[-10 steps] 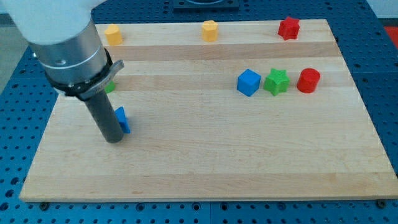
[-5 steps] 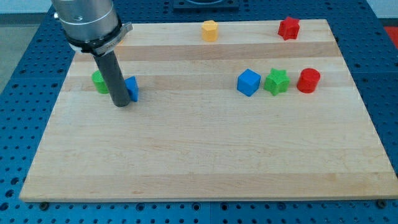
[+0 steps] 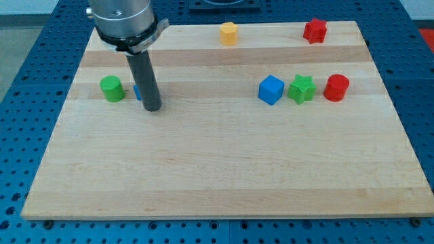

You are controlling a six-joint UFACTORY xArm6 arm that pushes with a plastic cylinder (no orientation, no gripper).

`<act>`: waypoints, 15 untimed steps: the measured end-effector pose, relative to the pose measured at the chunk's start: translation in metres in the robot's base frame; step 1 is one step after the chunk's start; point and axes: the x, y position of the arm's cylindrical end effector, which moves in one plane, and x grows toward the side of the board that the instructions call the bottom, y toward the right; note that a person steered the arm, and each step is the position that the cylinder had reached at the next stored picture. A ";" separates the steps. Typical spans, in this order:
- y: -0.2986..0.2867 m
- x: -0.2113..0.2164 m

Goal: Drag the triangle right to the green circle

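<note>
Pale wood, striped in lighter and darker bands, makes up the board (image 3: 224,176) on the blue perforated bench (image 3: 27,102). The straight dark rod comes down from the far left, and my tip (image 3: 152,108) rests on the wood just right of the green round cylinder block (image 3: 112,89). There is no jaw on this tool, nothing to open or clench; it only pushes.

The blue triangle block (image 3: 137,92) is almost wholly hidden behind the rod; only a sliver of blue shows at the rod's left edge, between the rod and the green cylinder, close to it but seemingly not touching. The tip standing on the triangle's right suits a push leftward, toward the circle, so the task looks nearly done.

Well to the right sit a blue cube (image 3: 270,89), a green star (image 3: 302,89) and a red cylinder (image 3: 336,87) in a row. Along the far edge lie a yellow block (image 3: 230,32) and a red star (image 3: 314,30). The near half of the board is bare, giving plenty of room; the left edge is not far beyond the green cylinder.
</note>
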 end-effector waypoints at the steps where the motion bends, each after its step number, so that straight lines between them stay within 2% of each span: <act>1: 0.016 0.000; 4: 0.024 -0.023; 9: 0.014 -0.031; 11: 0.016 0.012; 13: -0.010 0.013; 15: -0.012 -0.001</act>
